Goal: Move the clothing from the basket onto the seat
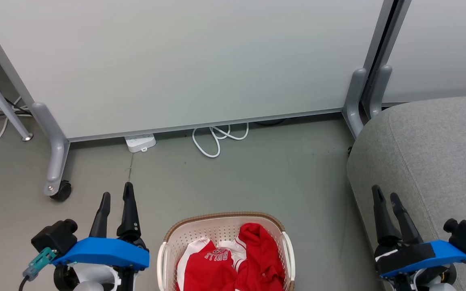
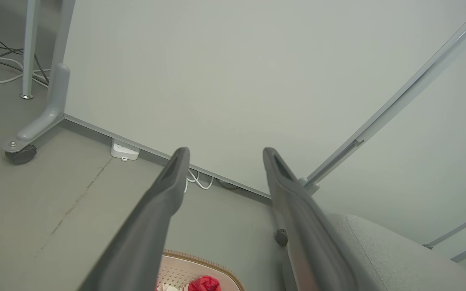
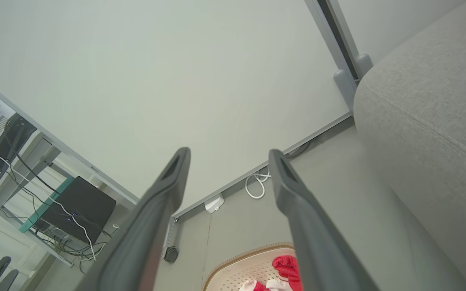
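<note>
Our left gripper [image 1: 116, 192] and right gripper [image 1: 384, 192] stand wide and empty, flanking the oval cream perforated plastic basket [image 1: 217, 228]; the right wrist view adds a black box [image 3: 79, 202].

The bottom edge of my head view cuts the basket [image 1: 225, 219] off about halfway, so its near rim and the lower part of the clothing [image 1: 257, 254] are lost to me. The white lettering on one garment lies upside down and partly folded under; I cannot read it whole. The seat [image 1: 431, 153] runs off the right and bottom edges. The white cable [image 1: 216, 141] slips beneath the wall panel [image 1: 196, 60], its far end hidden, and the power strip [image 1: 140, 142] is tucked partly under that panel. From my left wrist, my left gripper [image 2: 225, 151] rises before the basket, its fingers [image 2: 152, 226] and the bottom edge leaving me a strip of rim and a scrap of red.
</note>
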